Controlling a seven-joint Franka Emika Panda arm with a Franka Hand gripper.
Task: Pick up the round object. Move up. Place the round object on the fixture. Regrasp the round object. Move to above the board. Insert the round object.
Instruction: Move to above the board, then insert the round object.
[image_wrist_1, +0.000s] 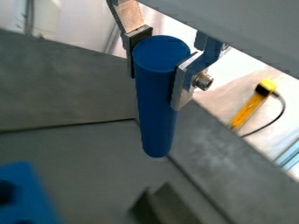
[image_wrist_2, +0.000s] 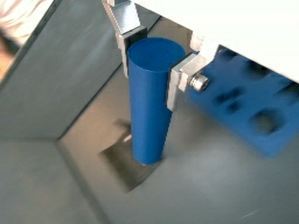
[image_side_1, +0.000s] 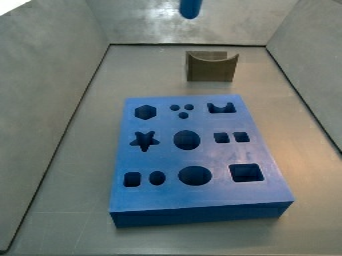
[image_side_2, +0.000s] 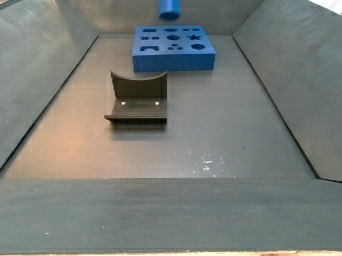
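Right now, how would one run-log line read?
gripper: shut on round object | round object: tilted, lifted | fixture: empty | board: holes unfilled

Grey tray floor (image_side_1: 80, 170): board (image_side_1: 194, 160) mid, fixture (image_side_1: 210, 66) apart behind.

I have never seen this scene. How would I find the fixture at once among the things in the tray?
Start from the big blue board with dark shaped holes lying on the grey tray floor. Beyond one short edge of it, apart from it, stands the fixture. It is the only small dark olive-brown block, with a curved notch in its top; the blue peg is up in the hand.
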